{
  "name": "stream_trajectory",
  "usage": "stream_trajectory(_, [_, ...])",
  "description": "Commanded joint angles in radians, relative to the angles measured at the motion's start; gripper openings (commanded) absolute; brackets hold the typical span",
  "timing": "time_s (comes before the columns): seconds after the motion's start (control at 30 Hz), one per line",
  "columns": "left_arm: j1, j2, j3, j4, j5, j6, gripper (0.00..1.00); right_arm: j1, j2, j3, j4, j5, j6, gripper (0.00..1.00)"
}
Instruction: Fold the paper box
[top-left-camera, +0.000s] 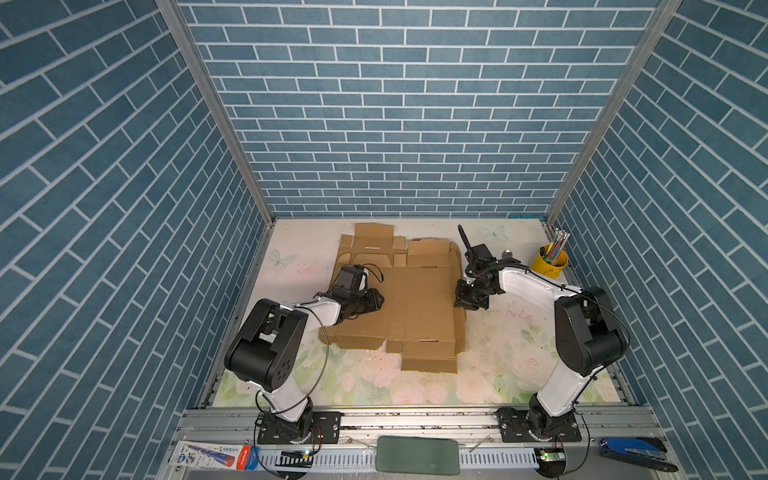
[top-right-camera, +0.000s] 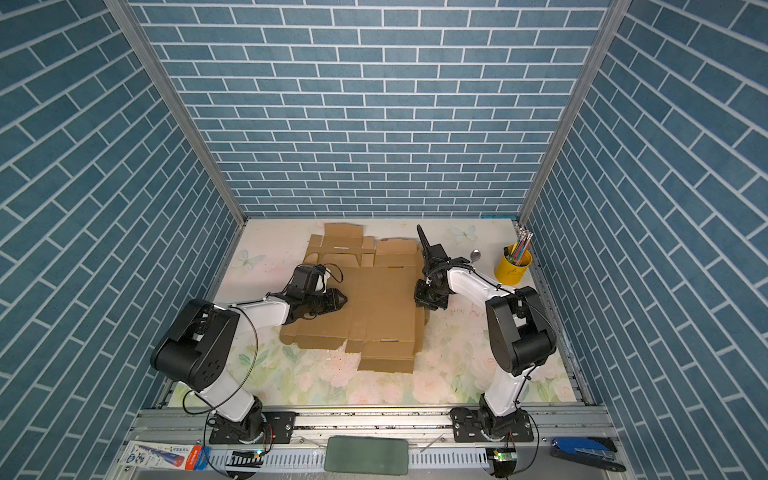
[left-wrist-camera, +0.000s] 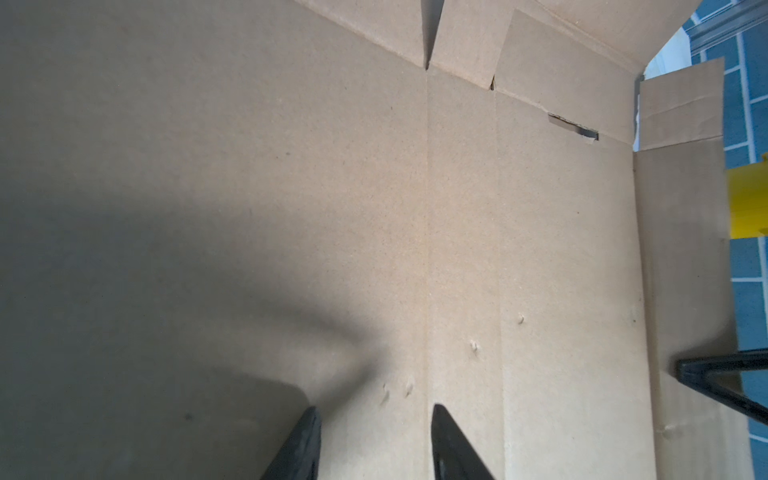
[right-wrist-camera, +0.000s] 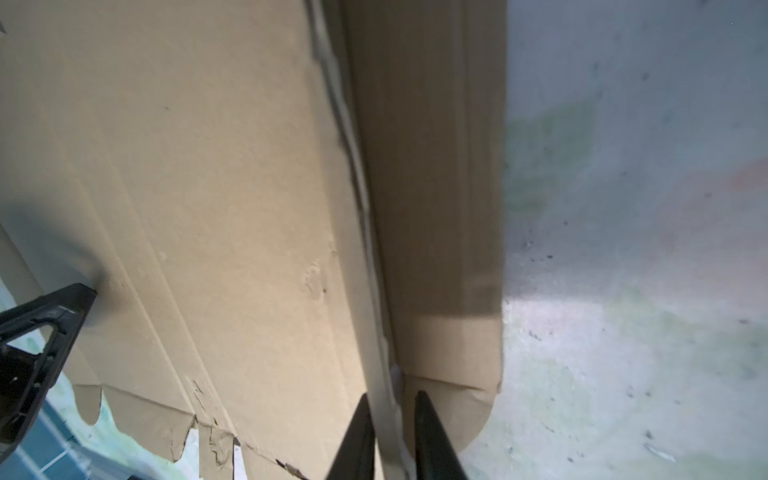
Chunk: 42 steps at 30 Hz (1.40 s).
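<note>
Paper box (top-left-camera: 415, 307) lies flat, unfolded, one edge flap lifted.

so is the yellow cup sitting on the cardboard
No, the cup stands on the table by the right wall, well apart from the cardboard.

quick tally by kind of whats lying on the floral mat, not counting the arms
cardboard box blank: 1 (looks like a single sheet)
yellow cup of pencils: 1
small metal spoon: 1
total: 3
</note>
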Motion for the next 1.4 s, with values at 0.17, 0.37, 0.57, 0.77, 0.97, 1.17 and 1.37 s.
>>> stream_trajectory(0.17, [-0.006, 0.000, -0.019, -0.016, 0.005, -0.007, 0.44, 0.041, -0.005, 0.091, -0.176, 0.179, 0.007, 0.39])
stream_trajectory(0.37, [-0.005, 0.011, -0.031, 0.001, 0.010, -0.012, 0.44, 0.051, -0.061, 0.064, -0.186, 0.109, 0.061, 0.45])
stream_trajectory(0.57, [-0.005, 0.022, -0.031, 0.007, 0.011, -0.013, 0.44, 0.058, -0.063, 0.024, -0.134, 0.071, 0.087, 0.50])
stream_trajectory(0.77, [-0.006, 0.023, -0.038, 0.001, 0.004, -0.010, 0.43, 0.027, -0.062, -0.049, -0.130, 0.104, 0.067, 0.70])
stream_trajectory(0.97, [-0.008, 0.029, -0.038, 0.006, 0.004, -0.013, 0.43, 0.052, -0.051, -0.130, -0.004, -0.041, 0.128, 0.67])
stream_trajectory(1.17, [-0.011, 0.037, -0.042, 0.011, 0.004, -0.012, 0.43, 0.106, -0.061, -0.040, -0.088, -0.013, 0.112, 0.51])
stream_trajectory(1.37, [-0.013, 0.045, -0.041, 0.015, 0.003, -0.014, 0.43, 0.121, -0.045, 0.008, -0.095, -0.007, 0.122, 0.42])
